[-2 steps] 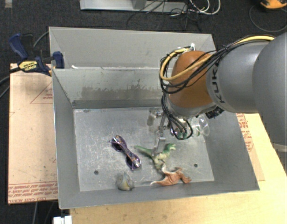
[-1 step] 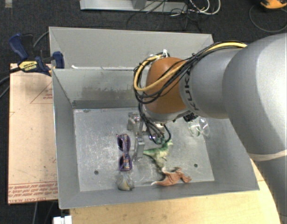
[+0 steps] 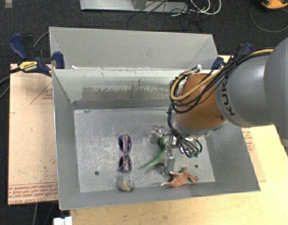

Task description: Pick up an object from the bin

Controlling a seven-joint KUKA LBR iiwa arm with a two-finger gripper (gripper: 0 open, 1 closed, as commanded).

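We start at the left of the grey metal bin (image 3: 64,139), where the floor is bare. Toward the middle lies a pair of purple sunglasses (image 3: 124,153), set lengthwise with one lens above the other. Just below them, near the bin's front wall, sits a small pale lump (image 3: 125,185), greyish with a hint of yellow; we cannot make out what it is.

Right of the sunglasses, a slim green toy (image 3: 153,162) lies aslant on the floor, its thin end pointing down and left, its upper end running in under the claw (image 3: 165,150). The claw hangs low over the middle right of the floor, right at this green toy and touching or nearly touching it. We cannot tell whether the claw is spread or pressed together, nor whether it grips the toy.

Just below and right of the claw, near the front wall, lies a small tan-orange toy figure (image 3: 181,178), apart from the green one.

Above the claw we see dark cables (image 3: 188,146), then the orange cover (image 3: 200,107), and the grey arm (image 3: 256,88) reaching in from the right.
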